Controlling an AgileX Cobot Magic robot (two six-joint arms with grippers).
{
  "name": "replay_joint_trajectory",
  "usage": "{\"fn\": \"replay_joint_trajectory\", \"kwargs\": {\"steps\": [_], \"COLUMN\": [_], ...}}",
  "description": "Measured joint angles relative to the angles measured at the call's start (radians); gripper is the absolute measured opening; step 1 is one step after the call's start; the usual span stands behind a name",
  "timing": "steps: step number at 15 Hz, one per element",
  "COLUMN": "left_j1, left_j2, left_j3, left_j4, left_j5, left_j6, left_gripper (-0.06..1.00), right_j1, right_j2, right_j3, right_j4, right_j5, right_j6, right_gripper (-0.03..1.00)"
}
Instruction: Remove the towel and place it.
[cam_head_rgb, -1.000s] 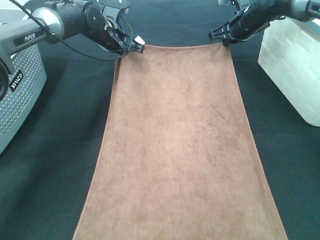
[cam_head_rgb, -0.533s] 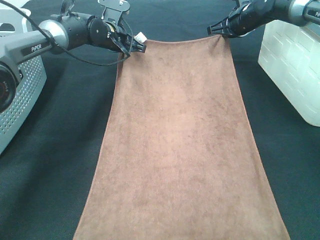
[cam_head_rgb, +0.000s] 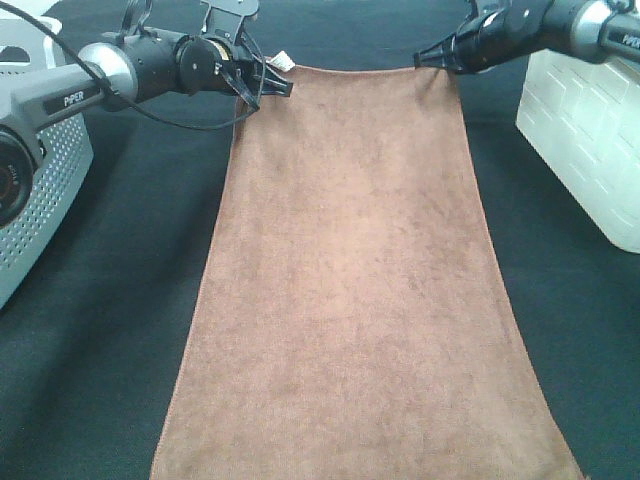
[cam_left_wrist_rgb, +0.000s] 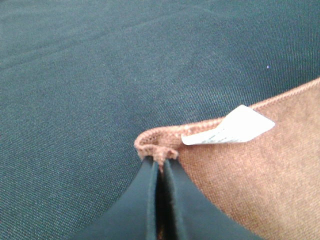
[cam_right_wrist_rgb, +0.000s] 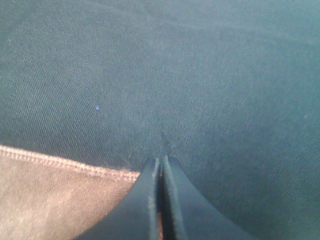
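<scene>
The brown towel (cam_head_rgb: 355, 270) lies stretched lengthwise down the middle of the dark table, running from the far edge to the near edge of the exterior view. My left gripper (cam_head_rgb: 283, 86) is shut on its far left corner, right by the small white tag (cam_head_rgb: 283, 62). In the left wrist view the fingers (cam_left_wrist_rgb: 145, 200) pinch the hemmed towel (cam_left_wrist_rgb: 260, 165) corner beside the tag (cam_left_wrist_rgb: 230, 129). My right gripper (cam_head_rgb: 424, 60) is shut on the far right corner; the right wrist view shows the towel (cam_right_wrist_rgb: 60, 195) hem clamped between its pads (cam_right_wrist_rgb: 176, 200).
A grey perforated plastic basket (cam_head_rgb: 35, 190) stands at the left edge. A white plastic bin (cam_head_rgb: 590, 130) stands at the right edge. Dark cloth (cam_head_rgb: 110, 330) covers the table on both sides of the towel.
Both grippers have carried the towel's far edge farther away across the table, pulling the cloth along and flatter. Both grips hold unchanged.
</scene>
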Motion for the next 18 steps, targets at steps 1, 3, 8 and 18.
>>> {"fn": "replay_joint_trajectory", "kwargs": {"steps": [1, 3, 8, 18], "left_j1": [0.000, 0.000, 0.000, 0.000], "left_j2": [0.011, 0.044, 0.085, 0.153], "left_j3": [0.000, 0.000, 0.000, 0.000], "left_j4": [0.000, 0.000, 0.000, -0.002], "left_j5": [-0.018, -0.048, -0.130, -0.261], "left_j6": [0.000, 0.000, -0.003, -0.008], "left_gripper": [0.01, 0.01, 0.01, 0.10], "right_j1": [0.000, 0.000, 0.000, 0.000], "right_j2": [0.014, 0.047, 0.092, 0.155], "right_j3": [0.000, 0.000, -0.005, -0.046], "right_j4": [0.000, 0.000, 0.018, 0.041], "right_j5": [-0.005, -0.025, -0.089, -0.112], "right_j6": [0.000, 0.000, 0.000, 0.000], "right_gripper": [0.00, 0.00, 0.00, 0.00]}}
